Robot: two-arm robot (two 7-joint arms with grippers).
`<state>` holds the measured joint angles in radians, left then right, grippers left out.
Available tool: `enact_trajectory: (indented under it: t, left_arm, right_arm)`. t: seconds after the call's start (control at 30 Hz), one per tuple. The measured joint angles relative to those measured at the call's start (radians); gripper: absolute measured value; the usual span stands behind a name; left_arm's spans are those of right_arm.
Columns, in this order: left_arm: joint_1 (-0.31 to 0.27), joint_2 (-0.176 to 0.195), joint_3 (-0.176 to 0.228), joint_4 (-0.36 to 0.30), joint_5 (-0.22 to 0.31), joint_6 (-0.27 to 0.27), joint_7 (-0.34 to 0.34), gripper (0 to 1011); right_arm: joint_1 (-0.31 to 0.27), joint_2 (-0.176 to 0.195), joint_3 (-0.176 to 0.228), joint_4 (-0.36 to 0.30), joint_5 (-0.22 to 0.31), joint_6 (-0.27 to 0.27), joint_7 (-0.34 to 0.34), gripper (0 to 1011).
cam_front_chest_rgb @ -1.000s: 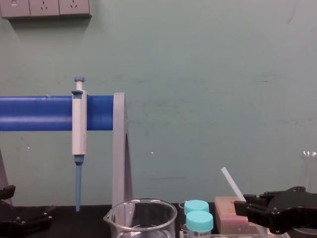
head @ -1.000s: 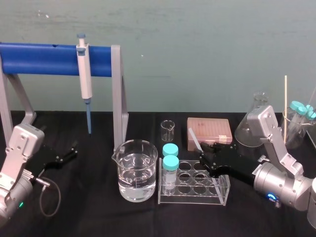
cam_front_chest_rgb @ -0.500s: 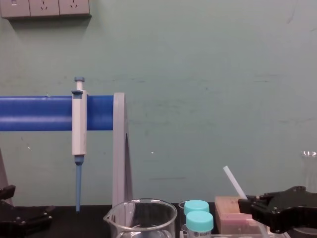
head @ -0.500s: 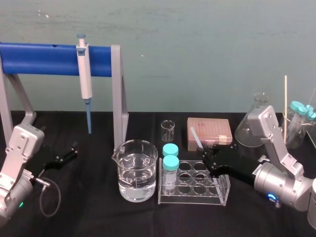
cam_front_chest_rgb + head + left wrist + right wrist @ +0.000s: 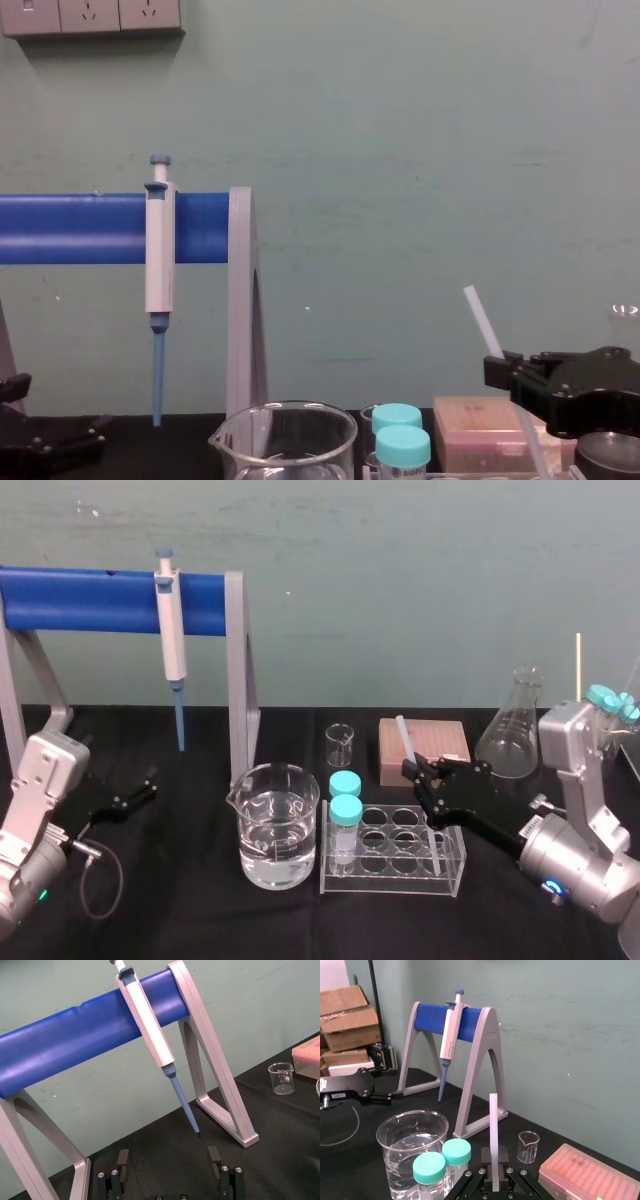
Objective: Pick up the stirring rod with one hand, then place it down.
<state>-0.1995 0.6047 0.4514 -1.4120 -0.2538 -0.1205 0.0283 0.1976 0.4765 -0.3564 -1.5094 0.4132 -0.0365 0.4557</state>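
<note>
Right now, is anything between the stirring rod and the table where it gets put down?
Yes. The right tool grips the stirring rod above the clear tube rack, with the pink box behind. Lowered straight, it would likely meet the rack; the left tool sits parked far left.

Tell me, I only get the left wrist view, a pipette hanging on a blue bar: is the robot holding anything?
Observer: Yes. In the head view the right gripper has its fingers shut on the stirring rod, by the test tube rack.
Operator: Is the rod straight up?
Observer: No. The chest view shows it tilted, its upper end leaning toward the robot's left.
Operator: And the arm whose camera I'm using?
Observer: In the head view the left gripper sits parked at the table's left side, well apart from the water beaker.
</note>
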Motion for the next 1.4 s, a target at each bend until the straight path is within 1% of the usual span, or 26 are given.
enact_trajectory:
  t: [0.13, 0.27, 0.47, 0.5, 0.7, 0.93, 1.07, 1.17, 1.4]
  left_arm:
    - [0.000, 0.000, 0.000, 0.000, 0.000, 0.000, 0.000, 1000]
    - [0.000, 0.000, 0.000, 0.000, 0.000, 0.000, 0.000, 1000]
    - [0.000, 0.000, 0.000, 0.000, 0.000, 0.000, 0.000, 1000]
    - [0.000, 0.000, 0.000, 0.000, 0.000, 0.000, 0.000, 1000]
    - [0.000, 0.000, 0.000, 0.000, 0.000, 0.000, 0.000, 1000]
    - [0.000, 0.000, 0.000, 0.000, 0.000, 0.000, 0.000, 1000]
    - [0.000, 0.000, 0.000, 0.000, 0.000, 0.000, 0.000, 1000]
    - [0.000, 0.000, 0.000, 0.000, 0.000, 0.000, 0.000, 1000]
    - [0.000, 0.000, 0.000, 0.000, 0.000, 0.000, 0.000, 1000]
  right_arm:
    - [-0.019, 0.001, 0.013, -0.007, -0.007, -0.020, -0.007, 68]
    - [-0.047, -0.003, 0.036, -0.015, -0.014, -0.056, -0.019, 68]
    - [-0.077, -0.024, 0.071, -0.021, -0.010, -0.124, -0.019, 68]
    - [-0.077, -0.024, 0.071, -0.021, -0.010, -0.124, -0.019, 68]
    - [-0.073, -0.042, 0.090, -0.026, 0.002, -0.171, 0.008, 68]
    - [-0.052, -0.041, 0.114, -0.056, 0.023, -0.179, 0.025, 68]
    - [-0.042, -0.034, 0.139, -0.089, 0.049, -0.169, 0.028, 68]
    - [-0.038, -0.028, 0.151, -0.108, 0.057, -0.165, 0.027, 68]
    - [-0.031, -0.020, 0.162, -0.122, 0.057, -0.163, 0.025, 68]
